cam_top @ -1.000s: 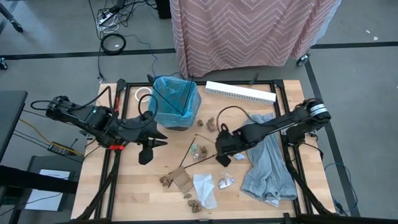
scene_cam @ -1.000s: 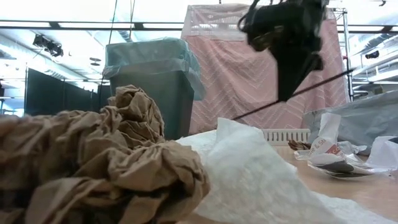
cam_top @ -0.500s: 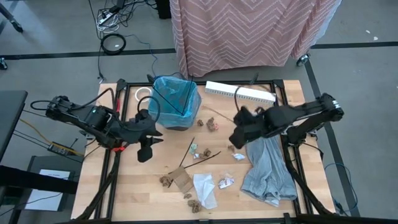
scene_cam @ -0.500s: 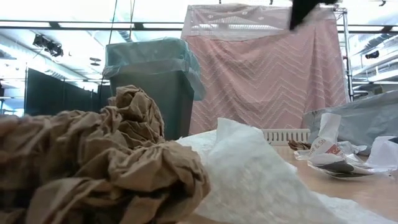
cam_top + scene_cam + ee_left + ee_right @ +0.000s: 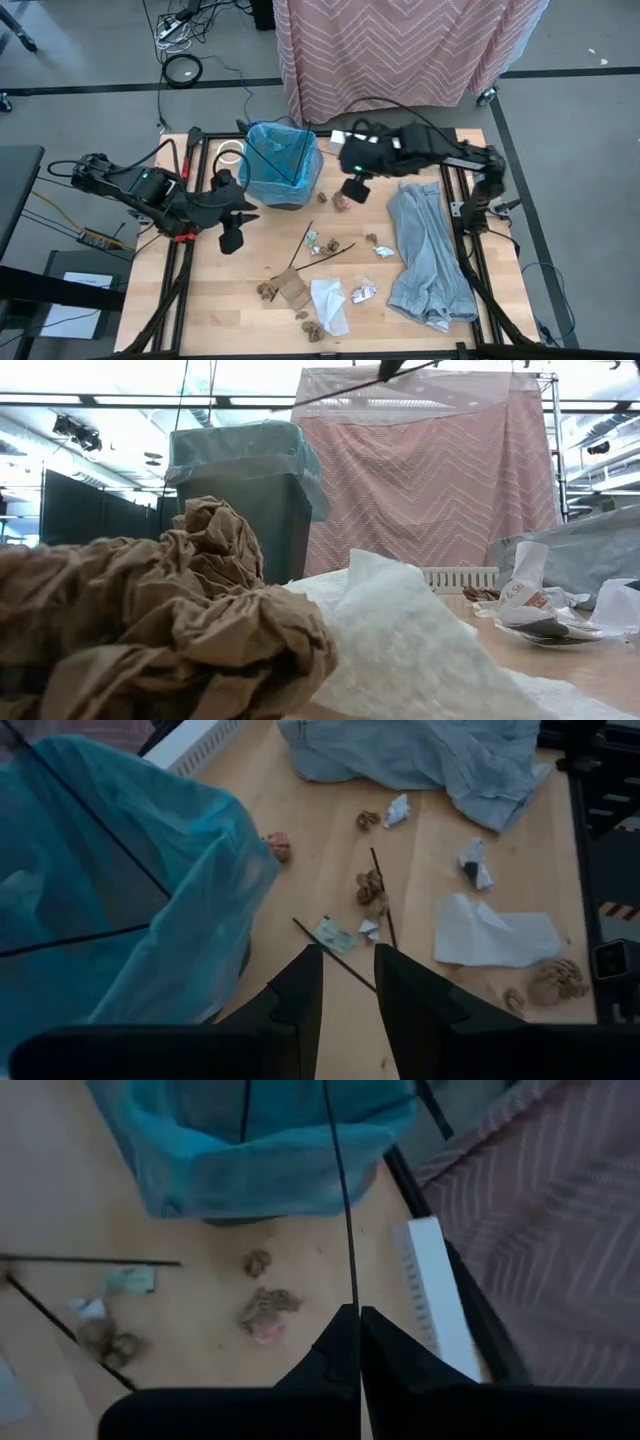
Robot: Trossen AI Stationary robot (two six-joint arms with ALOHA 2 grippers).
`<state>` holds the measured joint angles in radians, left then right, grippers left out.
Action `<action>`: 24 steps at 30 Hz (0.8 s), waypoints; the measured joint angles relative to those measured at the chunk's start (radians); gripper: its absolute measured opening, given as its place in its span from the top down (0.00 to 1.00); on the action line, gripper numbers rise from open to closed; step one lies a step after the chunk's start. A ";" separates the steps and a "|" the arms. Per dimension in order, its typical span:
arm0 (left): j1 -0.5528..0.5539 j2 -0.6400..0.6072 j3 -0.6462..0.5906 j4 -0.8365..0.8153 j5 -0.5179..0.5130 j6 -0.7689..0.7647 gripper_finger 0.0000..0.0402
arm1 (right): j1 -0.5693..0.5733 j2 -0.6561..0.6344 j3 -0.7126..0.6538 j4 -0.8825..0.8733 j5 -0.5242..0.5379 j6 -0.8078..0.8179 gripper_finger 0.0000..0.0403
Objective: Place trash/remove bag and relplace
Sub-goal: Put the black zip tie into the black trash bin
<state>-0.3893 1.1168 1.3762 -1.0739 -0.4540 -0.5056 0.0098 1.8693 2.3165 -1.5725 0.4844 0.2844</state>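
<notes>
The bin with the blue bag stands at the far-left middle of the table; thin dark sticks lean inside it. My right gripper hovers just right of the bin, shut on a thin dark stick. That stick also crosses the top of the low view. My left gripper hangs open near the bin's near-left side, touching nothing. On the table lie brown lumps, white paper, a cardboard piece and more sticks. My right gripper pinches the thin stick partway along, between its two fingers. The stick runs straight on past the fingertips, in line with them, and one end reaches over the bin's rim. It is lifted clear of the table.
A grey cloth covers the right part of the table. A white tape ring lies left of the bin, and a white strip lies along the far edge. Crumpled brown paper fills the low view's foreground.
My right gripper has risen from the middle of the table and swung toward the far edge and the bin, carrying the stick. The stick, low over the table before, is now held high beside the bin.
</notes>
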 joint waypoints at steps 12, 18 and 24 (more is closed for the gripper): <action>0.000 0.000 0.000 -0.011 -0.007 -0.026 0.75 | -0.027 0.141 0.031 0.018 0.144 -0.222 1.00; 0.001 0.001 0.000 -0.203 -0.160 -0.144 0.75 | -0.024 0.142 0.032 0.035 0.233 -0.262 1.00; 0.002 0.001 -0.001 -0.301 -0.319 -0.316 0.75 | -0.025 0.142 0.026 0.154 0.318 -0.473 1.00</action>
<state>-0.3876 1.1175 1.3754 -1.3749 -0.7732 -0.8212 -0.0151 2.0109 2.3427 -1.4189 0.8020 -0.1883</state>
